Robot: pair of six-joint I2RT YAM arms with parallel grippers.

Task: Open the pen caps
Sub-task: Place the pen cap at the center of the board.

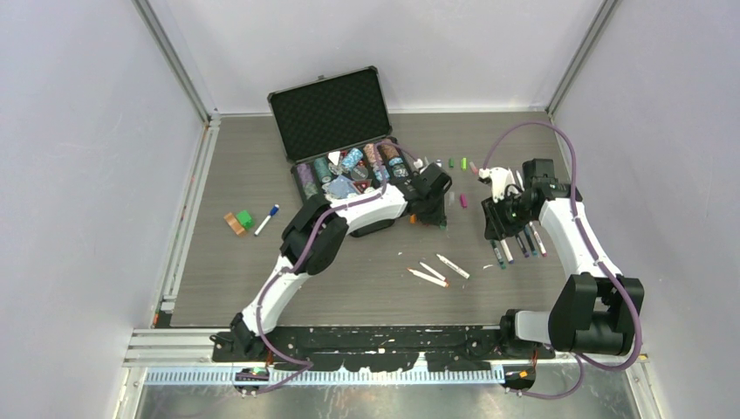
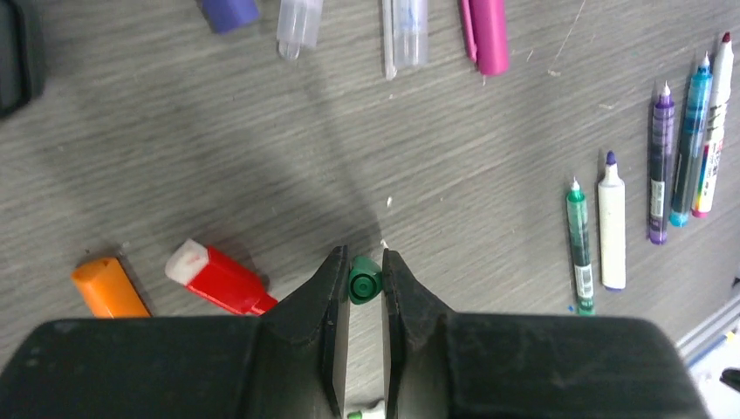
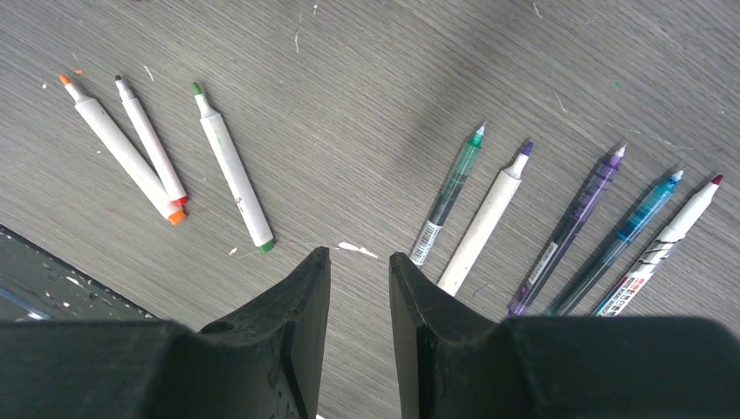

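Observation:
My left gripper [image 2: 363, 266] is shut on a green pen cap [image 2: 365, 281], held low over the table beside a red cap [image 2: 218, 278] and an orange cap [image 2: 106, 288]. Purple [image 2: 229, 10], clear [image 2: 299, 22] and pink [image 2: 487, 35] caps lie further off. Several uncapped pens [image 2: 612, 227] lie in a row to the right. My right gripper [image 3: 359, 260] is open with nothing between its fingers, hovering above that row of pens [image 3: 483, 223]. Three white uncapped pens [image 3: 231, 170] lie to its left. From above, the left gripper [image 1: 434, 209] and right gripper [image 1: 499, 229] are right of the table's middle.
An open black case [image 1: 336, 113] with poker chips [image 1: 349, 166] stands at the back centre, just behind the left arm. Small green and pink caps [image 1: 454, 162] lie right of it. At the left lie orange and green pieces [image 1: 240, 220] and a blue-tipped pen [image 1: 266, 220].

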